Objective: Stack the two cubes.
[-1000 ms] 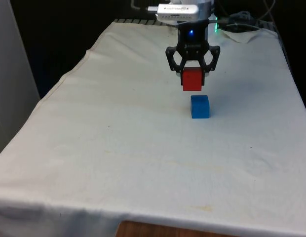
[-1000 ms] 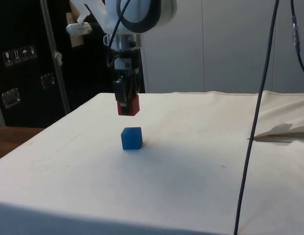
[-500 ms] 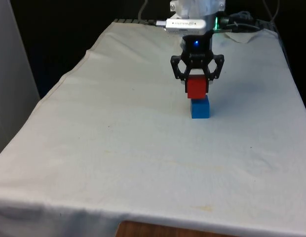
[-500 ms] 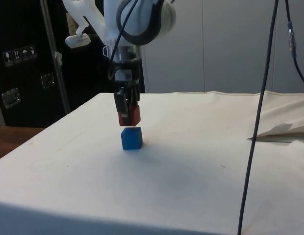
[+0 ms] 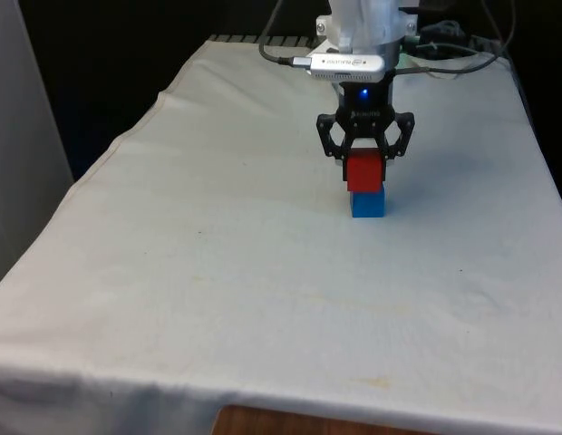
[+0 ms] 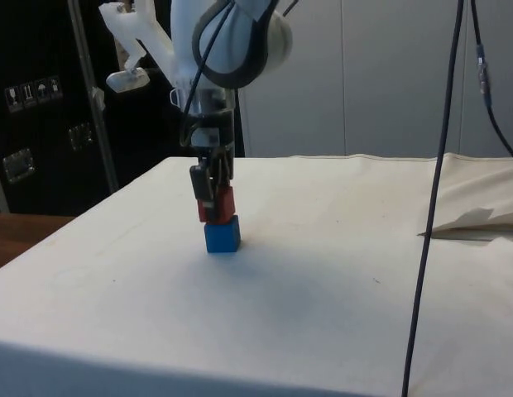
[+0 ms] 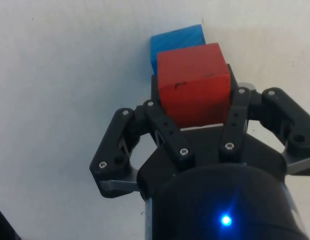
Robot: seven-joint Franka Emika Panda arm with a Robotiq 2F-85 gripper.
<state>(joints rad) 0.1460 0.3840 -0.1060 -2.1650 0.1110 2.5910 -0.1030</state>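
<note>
Jaws pinching red cube (image 5: 364, 172), gripper (image 5: 364, 167) low over table (image 5: 218, 272). Red cube sits on blue cube (image 5: 367, 205), slightly offset in wrist view. Placement looks done; release and lift-off left.

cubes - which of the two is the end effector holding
The red cube: the end effector is shut on its sides, and it sits on top of the blue cube, which rests on the white cloth untouched by the fingers.

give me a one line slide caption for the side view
Gripper holds the red cube on top of the blue cube on the white cloth.
</note>
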